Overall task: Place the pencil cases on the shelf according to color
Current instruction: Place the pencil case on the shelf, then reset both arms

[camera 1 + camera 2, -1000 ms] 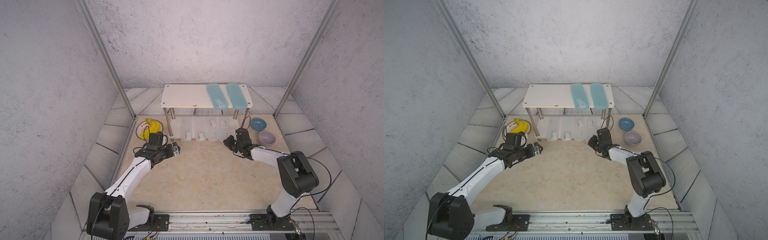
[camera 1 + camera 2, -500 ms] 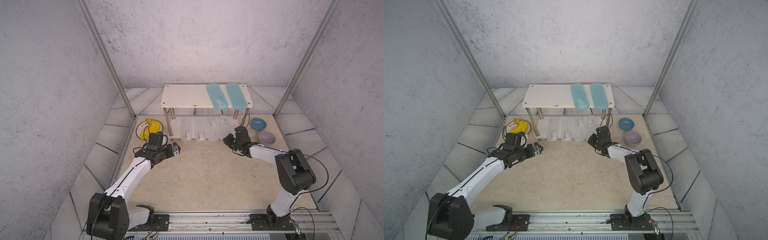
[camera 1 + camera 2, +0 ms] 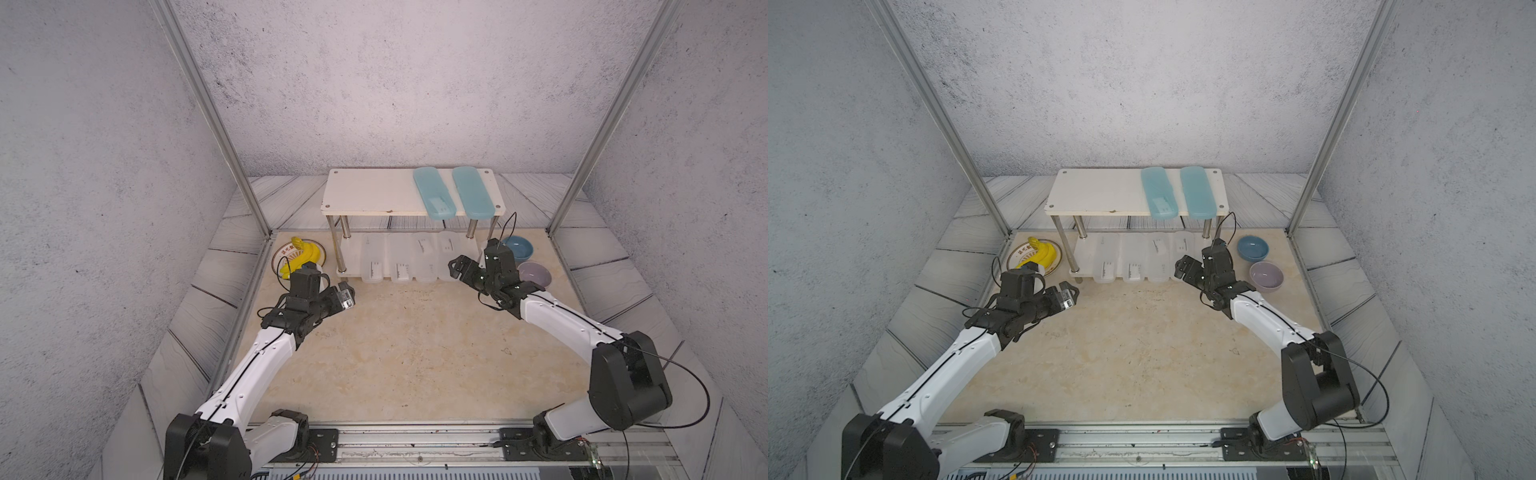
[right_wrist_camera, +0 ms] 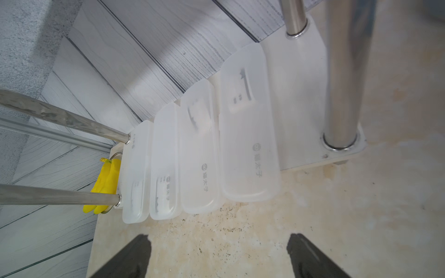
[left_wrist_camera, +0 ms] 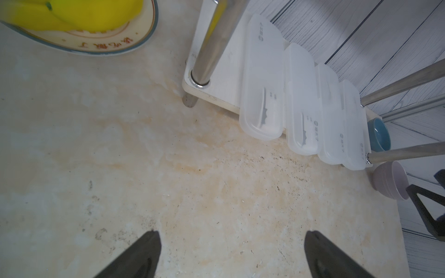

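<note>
The shelf point(image 3: 374, 195) stands at the back of the table. Two teal-blue pencil cases point(image 3: 432, 198) point(image 3: 472, 196) lie side by side on the right of its top board. Several frosted clear pencil cases point(image 3: 372, 264) point(image 4: 248, 134) lie in a row on its lower board point(image 5: 224, 72), ends sticking out over the front edge. My right gripper point(image 3: 467, 266) point(image 4: 218, 245) is open and empty just in front of the rightmost clear case point(image 3: 448, 253). My left gripper point(image 3: 347, 291) point(image 5: 231, 243) is open and empty over bare table, in front of the shelf's left leg point(image 5: 212, 41).
A plate point(image 3: 279, 253) with yellow bananas point(image 3: 301, 257) sits left of the shelf. A blue bowl point(image 3: 517, 247) and a lilac bowl point(image 3: 534, 274) sit right of it, close behind my right wrist. Chrome legs point(image 4: 344, 79) stand at the board's corners.
My right gripper has gone from shut to open and has shifted slightly toward the shelf. The left arm has risen slightly.
</note>
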